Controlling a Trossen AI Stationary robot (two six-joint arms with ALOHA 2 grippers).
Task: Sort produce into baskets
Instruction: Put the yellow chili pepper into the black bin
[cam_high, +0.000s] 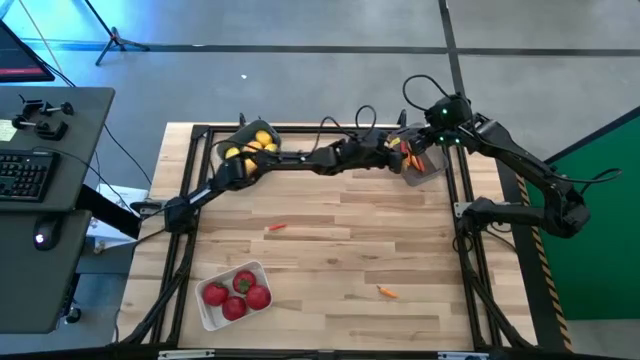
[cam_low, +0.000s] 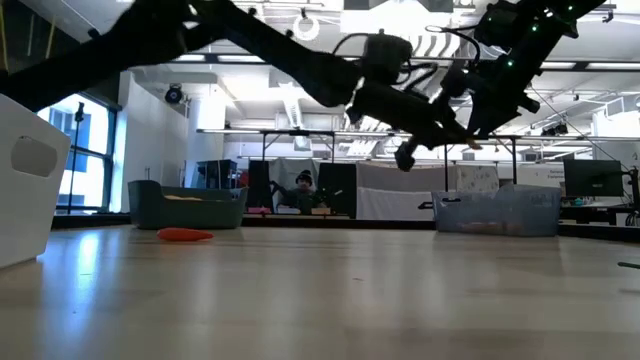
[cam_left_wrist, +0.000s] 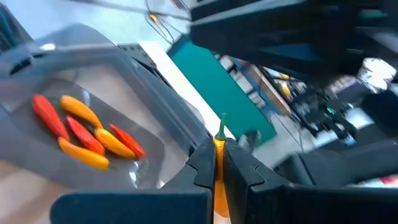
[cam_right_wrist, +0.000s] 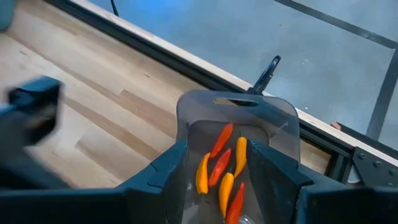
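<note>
The left arm reaches across the far side of the table (cam_high: 330, 240), its left gripper (cam_left_wrist: 219, 163) above the dark translucent basket (cam_high: 425, 165) at the far right corner. The left wrist view shows its fingers (cam_left_wrist: 202, 163) clenched on a thin orange pepper (cam_left_wrist: 219, 138), whose green stem points up between the tips. The pepper is clear of the basket, above its left side.

Inside this basket lie several red and orange peppers (cam_right_wrist: 221, 168), loose on the bottom and partly overlapping. The exact count cannot be told for certain.

The right gripper (cam_right_wrist: 214, 163) hangs directly over the same basket. The right wrist view shows its fingers (cam_right_wrist: 168, 168) spread apart with nothing between them; the peppers seen in the gap lie below, in the basket.

The blue-grey basket (cam_high: 240, 138) stands at the far left corner of the table and contains the yellow lemons (cam_high: 256, 147). The left arm's forearm passes just beside it.

The white basket (cam_high: 203, 312) stands near the front left edge and contains four red fruits (cam_high: 238, 293), packed touching one another.

Two peppers remain loose on the table: a red one (cam_high: 276, 227) left of centre, and an orange one (cam_high: 387, 292) toward the front right. Both lie well apart from every basket.

In the low view a person (cam_low: 303, 190) shows in the room beyond the table.
</note>
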